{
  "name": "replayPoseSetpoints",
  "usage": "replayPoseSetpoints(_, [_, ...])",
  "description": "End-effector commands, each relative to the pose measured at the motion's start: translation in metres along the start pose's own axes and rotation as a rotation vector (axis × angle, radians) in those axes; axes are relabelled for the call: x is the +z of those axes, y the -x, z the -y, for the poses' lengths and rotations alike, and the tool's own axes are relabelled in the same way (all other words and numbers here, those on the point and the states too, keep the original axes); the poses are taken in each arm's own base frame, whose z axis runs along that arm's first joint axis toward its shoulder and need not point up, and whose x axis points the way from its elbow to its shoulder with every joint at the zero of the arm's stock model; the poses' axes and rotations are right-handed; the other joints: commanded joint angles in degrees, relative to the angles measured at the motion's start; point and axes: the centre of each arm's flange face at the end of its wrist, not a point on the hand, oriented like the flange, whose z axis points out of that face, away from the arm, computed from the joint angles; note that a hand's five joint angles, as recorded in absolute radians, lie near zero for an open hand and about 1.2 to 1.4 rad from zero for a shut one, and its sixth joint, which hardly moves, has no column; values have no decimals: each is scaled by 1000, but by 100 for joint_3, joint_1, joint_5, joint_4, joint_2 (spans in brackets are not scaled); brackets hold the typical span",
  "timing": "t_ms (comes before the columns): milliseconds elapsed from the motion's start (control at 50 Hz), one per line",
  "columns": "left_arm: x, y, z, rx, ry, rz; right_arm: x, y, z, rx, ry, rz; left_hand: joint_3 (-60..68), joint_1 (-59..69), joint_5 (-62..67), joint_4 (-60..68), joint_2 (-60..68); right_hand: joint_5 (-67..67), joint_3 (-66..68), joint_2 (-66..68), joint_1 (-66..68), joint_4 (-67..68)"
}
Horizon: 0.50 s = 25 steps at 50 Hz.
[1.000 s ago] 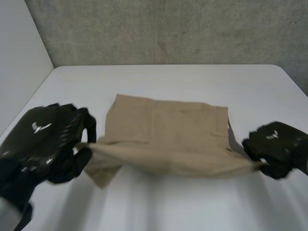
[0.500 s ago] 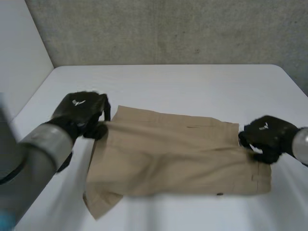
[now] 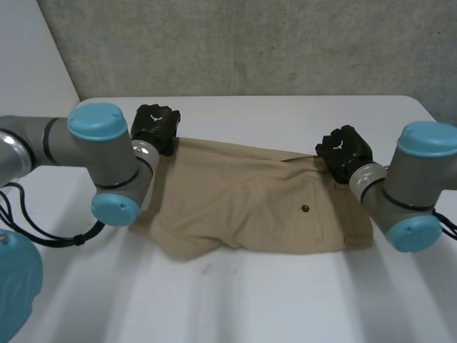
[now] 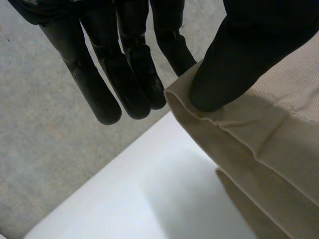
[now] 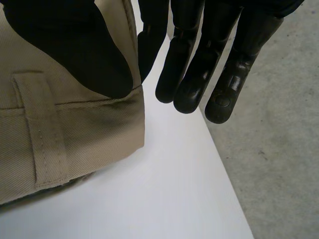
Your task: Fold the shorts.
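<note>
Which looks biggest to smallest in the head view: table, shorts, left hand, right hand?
1. table
2. shorts
3. left hand and right hand: they look about alike, each at a far corner of the shorts, so I won't rank one over the other.

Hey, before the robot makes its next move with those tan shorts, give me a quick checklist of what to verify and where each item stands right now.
1. Fold made: the tan twill shorts lie doubled over, upper layer reaching the far edge: ok.
2. The left hand is at the far left corner, pinching it between its thumb and a finger: ok.
3. The right hand is at the far right corner: ok.
4. Right hand's hold on the cloth: ok.
5. Near edge straight: not ok, the near left part bulges out past the rest.
6. Cloth wholly on the white table: not yet, the far corners are held up.
</note>
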Motion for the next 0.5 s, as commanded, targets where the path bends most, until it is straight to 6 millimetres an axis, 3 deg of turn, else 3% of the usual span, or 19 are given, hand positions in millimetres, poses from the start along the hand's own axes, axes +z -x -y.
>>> replayPoseSetpoints(20, [14, -7, -13, 59, -70, 29, 20, 11, -10, -14, -44, -63, 1169, 1627, 1316, 1154, 1138, 1259, 1244, 1263, 2574, 1168])
replayPoseSetpoints(40, [13, -9, -15, 61, -71, 26, 20, 13, -8, -13, -52, -62, 1169, 1627, 1316, 1154, 1138, 1259, 1244, 1263, 2574, 1168])
replayPoseSetpoints(60, [13, -11, -15, 63, -73, 24, 19, 13, -3, -13, -69, -67, 471, 930, 619, 457, 441, -2115, -2131, -2112, -801, -2207])
replayPoseSetpoints(80, [11, -13, -17, 66, -63, 18, 19, 11, 2, -13, -82, -75, -2966, -2508, -2819, -2981, -2997, -4114, -4130, -4111, -2800, -4206])
replayPoseSetpoints(100, [9, -14, -19, 70, -58, 15, 18, 9, 5, -14, -94, -85, -4533, -4074, -4385, -4547, -4563, -5741, -5756, -5737, -4426, -5832])
replayPoseSetpoints(120, [8, -15, -20, 73, -55, 11, 18, 4, 10, -15, -109, -102, -5731, -5272, -5583, -5745, -5761, -5741, -5756, -5737, -4426, -5832])
replayPoseSetpoints(180, [-2, -22, -11, 80, -69, -7, 8, -24, 33, 15, -157, -188, -5831, -5373, -5684, -5846, -5862, -5741, -5756, -5737, -4426, -5832])
replayPoseSetpoints(220, [-12, -20, 8, 77, -101, 1, -5, -41, 46, 89, -179, -219, -5831, -5373, -5684, -5846, -5862, -5741, -5756, -5737, -4426, -5832])
replayPoseSetpoints(340, [-38, -6, 33, 62, -113, 26, -48, -49, 62, 290, -163, -158, -5831, -5373, -5684, -5846, -5862, -5741, -5756, -5737, -4426, -5832])
replayPoseSetpoints(380, [-52, -2, 41, 61, -111, 23, -59, -47, 60, 325, -122, -120, -5831, -5373, -5684, -5846, -5862, -5741, -5756, -5737, -4426, -5832])
replayPoseSetpoints(500, [-92, 1, 47, 29, -79, -1, -95, -26, 26, 452, 104, 73, -5831, -5373, -5684, -5846, -5862, -5638, -5654, -5634, -4324, -5730])
